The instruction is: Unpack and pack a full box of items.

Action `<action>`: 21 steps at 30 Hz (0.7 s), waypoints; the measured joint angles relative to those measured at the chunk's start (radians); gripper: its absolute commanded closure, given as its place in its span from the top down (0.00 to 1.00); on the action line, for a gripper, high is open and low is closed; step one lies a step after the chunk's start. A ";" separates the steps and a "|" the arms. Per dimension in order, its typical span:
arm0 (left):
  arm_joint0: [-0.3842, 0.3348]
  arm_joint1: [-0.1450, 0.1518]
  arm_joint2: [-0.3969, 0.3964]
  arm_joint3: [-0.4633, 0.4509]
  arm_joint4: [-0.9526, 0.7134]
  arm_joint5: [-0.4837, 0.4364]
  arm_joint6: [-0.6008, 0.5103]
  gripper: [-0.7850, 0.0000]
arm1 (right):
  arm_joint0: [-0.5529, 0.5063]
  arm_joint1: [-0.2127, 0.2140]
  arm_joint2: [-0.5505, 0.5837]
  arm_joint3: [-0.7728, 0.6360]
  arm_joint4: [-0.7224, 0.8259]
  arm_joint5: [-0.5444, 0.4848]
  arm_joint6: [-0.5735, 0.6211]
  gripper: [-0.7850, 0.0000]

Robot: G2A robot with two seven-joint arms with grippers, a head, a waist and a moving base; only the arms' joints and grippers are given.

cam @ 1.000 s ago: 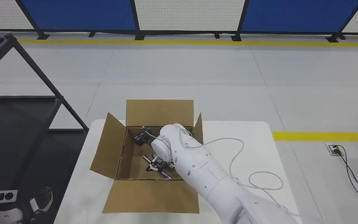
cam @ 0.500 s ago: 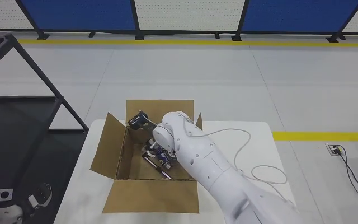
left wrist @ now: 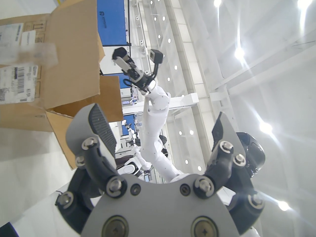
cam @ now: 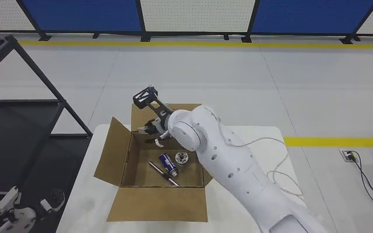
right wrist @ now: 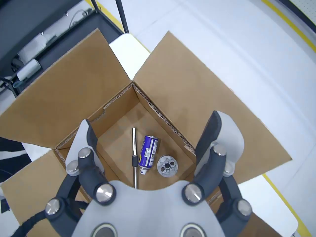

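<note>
An open cardboard box (cam: 166,115) stands on the white table (cam: 262,151). On its floor lie a blue spray can (cam: 168,163), a grey metal disc (cam: 182,157) and a thin metal rod (cam: 164,174). My right gripper (cam: 155,130) hangs open and empty above the box's far-left part. Its wrist view looks down between the fingers (right wrist: 151,122) at the can (right wrist: 148,152), the disc (right wrist: 167,166) and the rod (right wrist: 134,159). My left gripper (left wrist: 159,117) is open and empty, held low beside the table and pointing up at the ceiling, with the box's outer wall (left wrist: 71,57) beside it.
All the box flaps (right wrist: 197,94) are folded outward. A black metal rack (cam: 35,116) stands left of the table. The table's right half is bare. The right arm (left wrist: 154,124) rises tall in the left wrist view.
My right gripper has risen out of the box and toward its far edge with nothing in it, uncovering the can, disc and rod on the floor.
</note>
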 measured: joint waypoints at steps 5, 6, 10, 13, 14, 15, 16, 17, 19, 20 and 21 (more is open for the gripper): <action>-0.002 0.006 0.012 0.002 0.061 -0.012 -0.009 1.00 | -0.366 0.092 0.272 -0.551 -0.087 0.065 0.174 1.00; 0.000 0.007 0.013 0.001 0.071 -0.013 -0.011 1.00 | -0.402 0.095 0.293 -0.607 -0.090 0.075 0.191 1.00; 0.002 0.007 0.014 0.000 0.076 -0.011 -0.013 1.00 | -0.404 0.094 0.293 -0.633 -0.089 0.076 0.188 1.00; 0.002 0.007 0.014 0.000 0.076 -0.011 -0.013 1.00 | -0.402 0.094 0.293 -0.622 -0.089 0.076 0.188 1.00; 0.002 0.007 0.014 0.000 0.076 -0.011 -0.013 1.00 | -0.402 0.094 0.293 -0.623 -0.089 0.076 0.188 1.00; 0.002 0.007 0.014 0.000 0.076 -0.011 -0.013 1.00 | -0.402 0.094 0.293 -0.623 -0.089 0.076 0.188 1.00; 0.002 0.007 0.014 0.000 0.076 -0.011 -0.013 1.00 | -0.403 0.094 0.293 -0.623 -0.089 0.076 0.188 1.00; 0.002 0.007 0.014 0.000 0.076 -0.011 -0.013 1.00 | -0.403 0.094 0.293 -0.623 -0.089 0.076 0.188 1.00; 0.002 0.007 0.014 0.000 0.076 -0.011 -0.013 1.00 | -0.403 0.094 0.293 -0.623 -0.089 0.076 0.188 1.00; 0.002 0.007 0.014 0.000 0.076 -0.011 -0.013 1.00 | -0.403 0.094 0.293 -0.623 -0.089 0.076 0.188 1.00; 0.002 0.007 0.014 0.000 0.076 -0.011 -0.012 1.00 | -0.403 0.094 0.293 -0.623 -0.088 0.076 0.187 1.00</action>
